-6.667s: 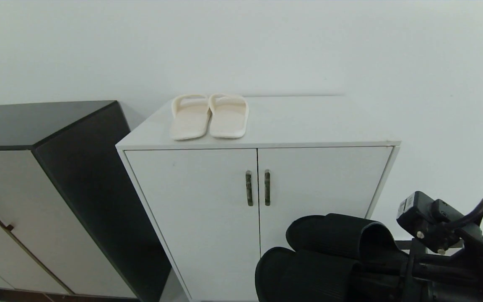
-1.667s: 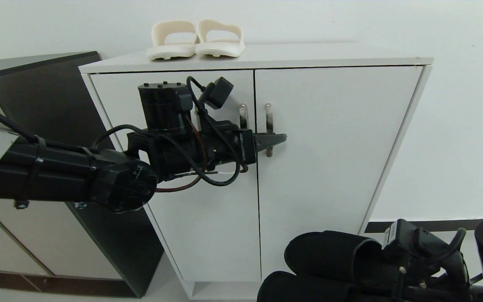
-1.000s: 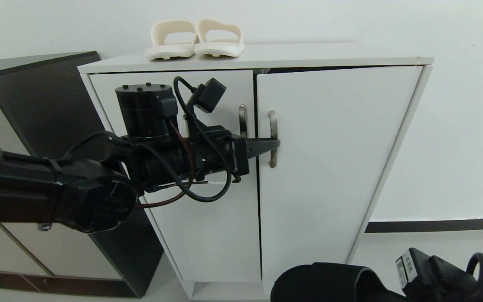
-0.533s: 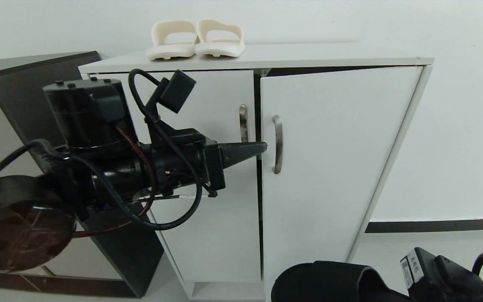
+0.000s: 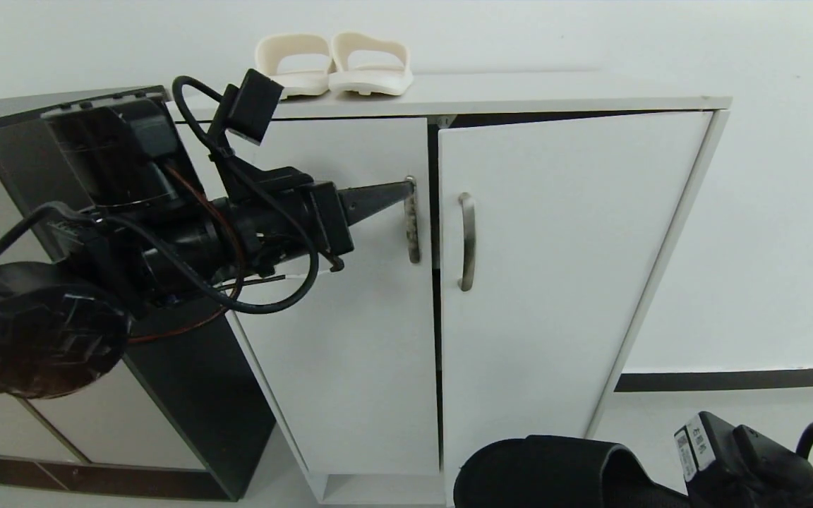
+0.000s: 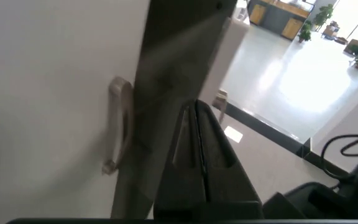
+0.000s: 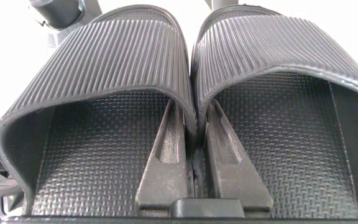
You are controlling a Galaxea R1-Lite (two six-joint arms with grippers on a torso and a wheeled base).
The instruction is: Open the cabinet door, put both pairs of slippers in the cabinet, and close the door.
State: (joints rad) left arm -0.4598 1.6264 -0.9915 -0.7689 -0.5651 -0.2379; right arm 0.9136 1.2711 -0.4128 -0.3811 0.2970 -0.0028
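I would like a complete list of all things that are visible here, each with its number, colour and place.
cabinet: 1, white, centre, against the wall; right door ajar, left door shut.
door handles: 2, metal, beside the doors' meeting edges.
cream slippers: 1 pair, on the cabinet's top, left part.
black slippers: 1 pair, held low at the right.
dark cabinet: 1, black with pale front, left of the white one.
skirting strip: 1, dark, at the wall's foot, right.
left end effector: black, shut, tip by the left door's handle.
right end effector: black, shut on the black slippers' adjoining sides.

Office/lab hall w/ polished floor [image 6: 291, 87], potted plants [image 6: 306, 30], wood counters [image 6: 278, 11]
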